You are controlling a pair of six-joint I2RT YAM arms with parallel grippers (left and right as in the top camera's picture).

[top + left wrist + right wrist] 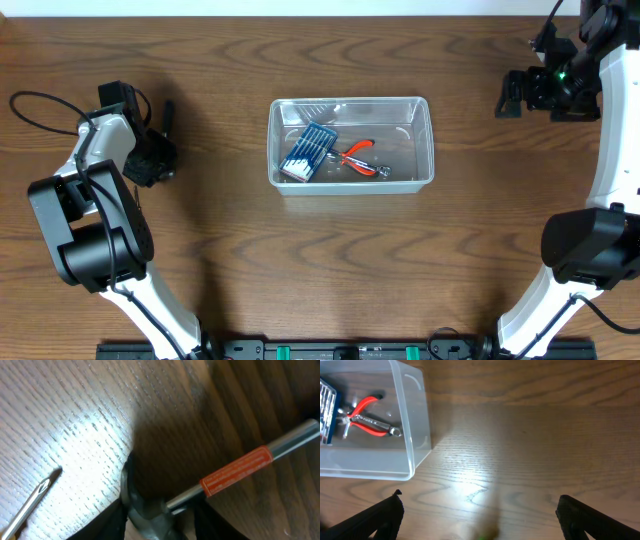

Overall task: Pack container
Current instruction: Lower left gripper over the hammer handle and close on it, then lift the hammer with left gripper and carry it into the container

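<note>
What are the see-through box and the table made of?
The container looks like clear glossy plastic: see-through walls with bright glints. The table looks like dark wood or wood-print laminate: grain lines, a soft sheen under the light.

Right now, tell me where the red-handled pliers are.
In the overhead view, the red-handled pliers lie inside the clear container at mid-table, just right of the blue bit case.

Orange-labelled shaft (239, 473), metal tip (44, 486), wooden table (75, 410)
</note>
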